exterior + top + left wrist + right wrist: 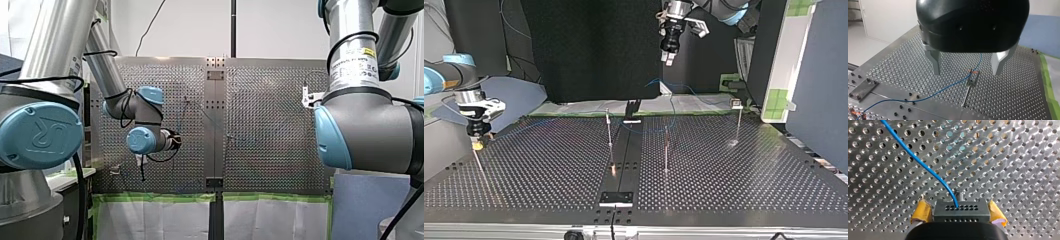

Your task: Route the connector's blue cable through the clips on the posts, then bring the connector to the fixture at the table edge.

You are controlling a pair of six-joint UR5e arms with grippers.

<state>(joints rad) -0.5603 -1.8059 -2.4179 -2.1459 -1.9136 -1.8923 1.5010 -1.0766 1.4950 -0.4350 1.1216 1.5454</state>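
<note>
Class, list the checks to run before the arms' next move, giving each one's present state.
1. The connector between the yellow pads of my right gripper: ok.
2. The blue cable attached to the connector: ok.
3. The fingers of my left gripper open: ok.
4. That gripper above the post clip: ok.
5. Cable seated in that clip: cannot tell.
</note>
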